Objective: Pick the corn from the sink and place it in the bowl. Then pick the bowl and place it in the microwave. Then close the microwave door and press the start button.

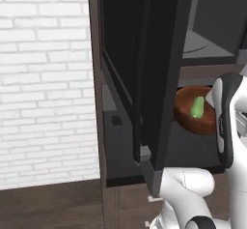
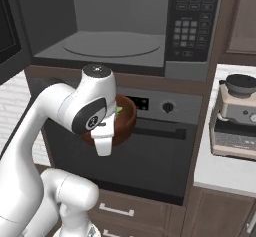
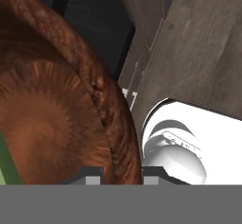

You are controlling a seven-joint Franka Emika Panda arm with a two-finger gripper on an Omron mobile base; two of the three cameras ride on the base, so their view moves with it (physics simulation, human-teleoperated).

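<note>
The reddish-brown bowl (image 1: 194, 121) hangs in the air in front of the oven, just below the open microwave (image 2: 115, 46). The corn (image 1: 197, 106) lies inside it, its green husk up. In the right base view the bowl (image 2: 126, 123) is partly hidden behind my wrist, with a sliver of corn (image 2: 119, 110) showing. My gripper (image 3: 123, 176) is shut on the bowl (image 3: 52, 124), one fingertip inside the rim and one outside. The corn (image 3: 5, 161) shows green at the left edge. The microwave door (image 1: 159, 68) stands swung open to the left.
The microwave's keypad panel (image 2: 192, 26) is on its right side. Below it is the oven with a knob (image 2: 168, 107) and bar handle (image 2: 160, 131). A coffee machine (image 2: 235, 116) stands on the counter at right. A white brick wall (image 1: 43, 78) is at left.
</note>
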